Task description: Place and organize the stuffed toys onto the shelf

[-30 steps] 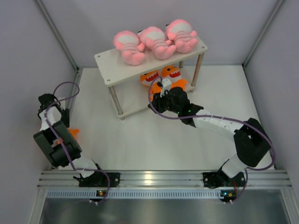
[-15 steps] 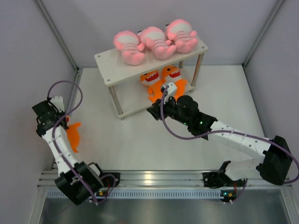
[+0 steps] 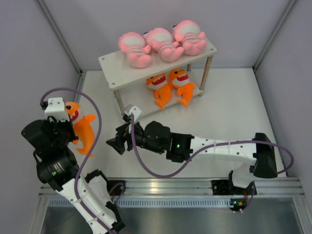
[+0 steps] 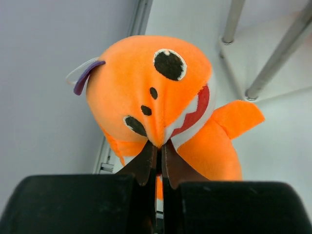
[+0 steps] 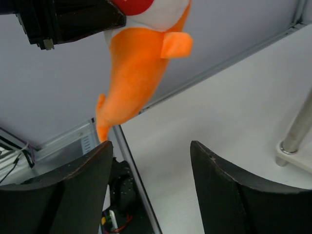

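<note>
Three pink stuffed toys (image 3: 163,44) lie in a row on the top tier of the light-wood shelf (image 3: 114,68). Two orange sharks (image 3: 158,87) (image 3: 181,84) lie side by side on its lower tier. At the far left my left gripper (image 3: 69,126) (image 4: 158,146) holds a third orange shark (image 3: 84,130) (image 4: 156,97) above the table, shut on its snout. The shark's body and tail (image 5: 131,83) hang down. My right gripper (image 3: 113,143) (image 5: 151,151) stands open and holds nothing. It is high over the table, pointing left toward the hanging shark and just short of its tail.
Grey enclosure walls (image 3: 29,73) stand close on the left, back and right. A metal rail (image 3: 161,186) runs along the near edge. Purple cables (image 3: 95,117) loop off both arms. The shelf's thin metal legs (image 4: 278,58) (image 5: 297,131) stand near both grippers' views.
My left gripper shut on the shark at the left edge and lifted it. My right arm drew back from the lower tier, swung left and opened wider.
</note>
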Action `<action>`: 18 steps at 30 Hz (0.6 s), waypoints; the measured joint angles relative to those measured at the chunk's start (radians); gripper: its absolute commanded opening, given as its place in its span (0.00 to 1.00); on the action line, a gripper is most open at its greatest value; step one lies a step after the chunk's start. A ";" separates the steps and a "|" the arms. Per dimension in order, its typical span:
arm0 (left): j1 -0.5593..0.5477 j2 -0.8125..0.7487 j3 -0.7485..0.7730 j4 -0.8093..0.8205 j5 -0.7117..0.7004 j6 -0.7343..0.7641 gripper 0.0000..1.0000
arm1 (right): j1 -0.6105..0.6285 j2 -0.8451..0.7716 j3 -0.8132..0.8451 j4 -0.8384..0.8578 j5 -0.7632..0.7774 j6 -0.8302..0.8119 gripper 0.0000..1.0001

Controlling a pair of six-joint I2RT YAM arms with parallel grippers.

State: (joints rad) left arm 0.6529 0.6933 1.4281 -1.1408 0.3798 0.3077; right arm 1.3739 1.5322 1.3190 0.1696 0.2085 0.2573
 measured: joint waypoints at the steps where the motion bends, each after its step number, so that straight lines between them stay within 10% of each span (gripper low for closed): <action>1: 0.000 -0.010 0.015 -0.017 0.016 -0.014 0.00 | 0.016 0.030 0.026 0.011 0.004 0.011 0.68; 9: 0.000 -0.057 0.084 -0.120 0.124 -0.102 0.00 | 0.028 0.162 0.097 0.018 0.022 0.100 0.72; 14: 0.000 -0.085 0.095 -0.123 0.178 -0.133 0.00 | 0.024 0.166 0.097 0.036 0.012 0.146 0.39; 18: 0.000 -0.087 0.095 -0.123 0.192 -0.148 0.00 | 0.016 0.166 0.095 0.056 -0.027 0.183 0.52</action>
State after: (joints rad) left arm 0.6529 0.6060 1.5234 -1.2636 0.5716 0.1600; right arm 1.3903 1.6981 1.4136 0.2256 0.1810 0.4400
